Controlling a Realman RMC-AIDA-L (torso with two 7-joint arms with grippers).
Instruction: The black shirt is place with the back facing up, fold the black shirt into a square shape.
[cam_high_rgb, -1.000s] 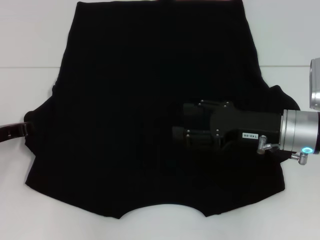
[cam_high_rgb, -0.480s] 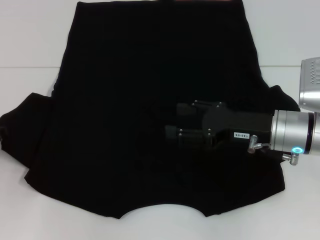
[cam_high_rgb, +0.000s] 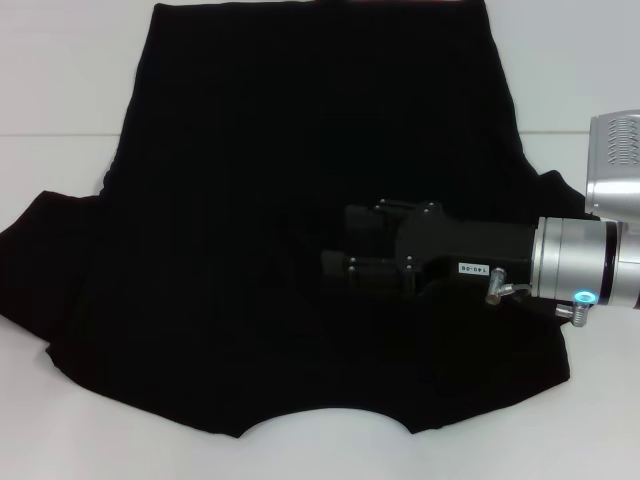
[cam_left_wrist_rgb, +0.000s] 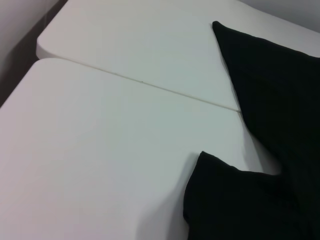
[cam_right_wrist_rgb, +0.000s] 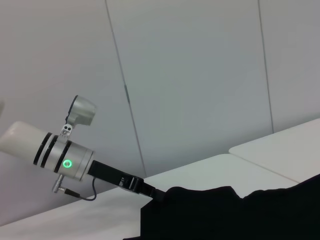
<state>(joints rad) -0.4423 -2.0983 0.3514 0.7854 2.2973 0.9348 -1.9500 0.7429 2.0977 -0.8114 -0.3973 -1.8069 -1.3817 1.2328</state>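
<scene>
On white table, black shirt, grey walls

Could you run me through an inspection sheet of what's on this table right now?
Surface: white table, a seam line across it.
Job's things: black shirt spread flat, neckline at the near edge, left sleeve spread out.
Clutter: nothing seen.
Tools: right tool well above the shirt's middle, reaching in from the right; left tool out of the head view, seen in the right wrist view at the shirt's edge.
Cables: thin lead by the right wrist.
Surroundings: pale wall panels.
</scene>
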